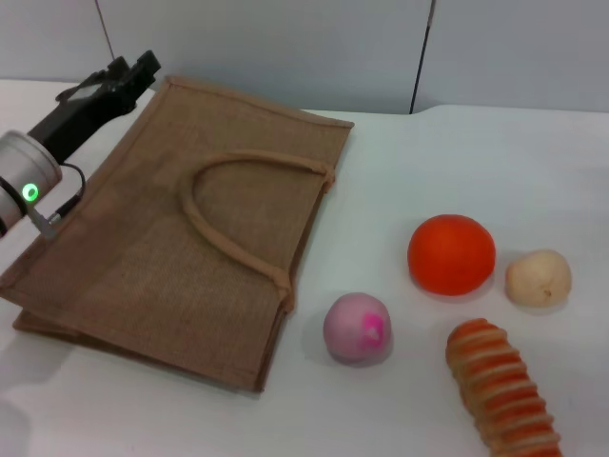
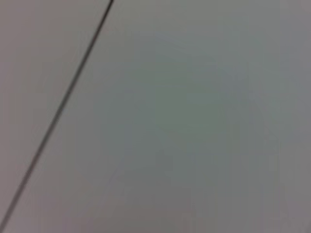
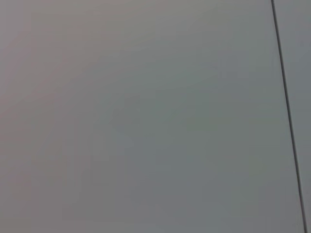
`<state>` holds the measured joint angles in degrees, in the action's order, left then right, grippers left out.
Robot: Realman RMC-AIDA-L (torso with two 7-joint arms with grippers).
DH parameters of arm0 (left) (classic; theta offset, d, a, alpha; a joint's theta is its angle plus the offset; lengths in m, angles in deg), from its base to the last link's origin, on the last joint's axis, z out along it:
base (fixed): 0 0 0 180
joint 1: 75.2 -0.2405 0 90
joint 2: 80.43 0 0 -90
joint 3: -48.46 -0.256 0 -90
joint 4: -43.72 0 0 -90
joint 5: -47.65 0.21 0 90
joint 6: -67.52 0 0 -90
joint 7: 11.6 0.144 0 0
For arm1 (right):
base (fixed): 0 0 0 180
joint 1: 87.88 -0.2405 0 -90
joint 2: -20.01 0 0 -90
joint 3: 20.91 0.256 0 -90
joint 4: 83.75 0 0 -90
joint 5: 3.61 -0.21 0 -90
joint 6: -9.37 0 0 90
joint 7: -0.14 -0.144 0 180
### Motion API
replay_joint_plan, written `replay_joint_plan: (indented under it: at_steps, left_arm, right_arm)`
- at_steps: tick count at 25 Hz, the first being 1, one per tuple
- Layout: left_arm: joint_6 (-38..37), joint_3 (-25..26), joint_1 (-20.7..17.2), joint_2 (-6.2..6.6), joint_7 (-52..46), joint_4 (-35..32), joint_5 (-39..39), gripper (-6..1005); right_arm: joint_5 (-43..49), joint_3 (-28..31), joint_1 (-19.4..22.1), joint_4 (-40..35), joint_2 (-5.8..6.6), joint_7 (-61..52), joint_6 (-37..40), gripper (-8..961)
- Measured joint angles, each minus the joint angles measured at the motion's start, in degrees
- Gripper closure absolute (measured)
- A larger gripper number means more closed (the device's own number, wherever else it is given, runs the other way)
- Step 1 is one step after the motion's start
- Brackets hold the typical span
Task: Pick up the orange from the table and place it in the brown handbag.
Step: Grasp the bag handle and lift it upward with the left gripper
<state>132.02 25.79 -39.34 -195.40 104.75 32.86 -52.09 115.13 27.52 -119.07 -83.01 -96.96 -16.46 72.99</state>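
We are seeing the left gripper (image 1: 133, 71) hovering at the brown handbag's (image 1: 181, 238) far corner, fingers open or closed, hard to tell. The orange (image 1: 451, 253) is sitting well off toward its right, on the table (image 1: 476, 162); right arm unseen.

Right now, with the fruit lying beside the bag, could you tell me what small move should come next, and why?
Probably bring the left gripper over to the bag's handle. The orange sits untouched on the table, right of the flat handbag, while the left end effector hovers by the bag's far left corner, far from it.
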Motion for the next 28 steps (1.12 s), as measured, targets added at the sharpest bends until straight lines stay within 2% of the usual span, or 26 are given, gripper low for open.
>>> replay_joint_plan:
  at_steps: [2, 3, 4, 5, 8, 11, 16, 20, 23, 28]
  left_arm:
    - [-0.13, 0.00, -0.03, 0.01, -12.15, -5.66, 7.10, 474]
    - [-0.13, 0.00, -0.03, 0.01, -12.15, -5.66, 7.10, 474]
    - [-0.14, 0.00, 0.02, 0.01, -16.87, -8.20, 10.30, 474]
    - [-0.24, 0.01, 0.41, 0.02, -26.94, -12.93, 17.88, 474]
    - [-1.37, -0.03, 1.45, 0.01, -36.49, -16.84, 25.96, 475]
    - [-3.86, -0.43, 2.97, -0.02, -43.30, -19.21, 34.05, 475]
    - [-7.35, -0.62, 7.31, -0.80, -53.37, -22.21, 50.54, 475]
    - [-6.51, -0.70, 9.88, -0.93, -60.62, -23.96, 59.83, 475]
    - [-5.33, -2.53, 11.57, -0.54, -67.18, -24.63, 67.18, 475]
    - [-5.25, -7.08, 12.80, -0.28, -73.39, -25.74, 72.21, 476]
  right_arm:
    - [0.00, 0.00, -0.03, 0.07, 0.03, 0.00, 0.00, 83]
    - [0.00, 0.00, -0.07, 0.11, 0.04, 0.00, 0.00, 83]
    - [0.01, 0.00, -0.10, 0.13, 0.04, 0.00, 0.00, 84]
    - [0.00, 0.00, -0.10, 0.12, 0.05, 0.00, 0.00, 84]
    - [-0.02, 0.00, -0.07, 0.06, 0.07, -0.01, 0.00, 85]
    - [-0.04, 0.00, -0.05, 0.05, 0.08, -0.01, 0.00, 87]
    - [-0.06, 0.00, -0.03, -0.13, 0.08, -0.01, 0.00, 89]
    - [-0.03, 0.00, -0.02, -0.14, 0.09, 0.00, -0.19, 91]
    - [-0.07, 0.00, -0.04, -0.14, 0.13, 0.09, -0.93, 93]
    - [-0.33, 0.00, -0.09, -0.16, 0.18, 0.01, -1.19, 95]
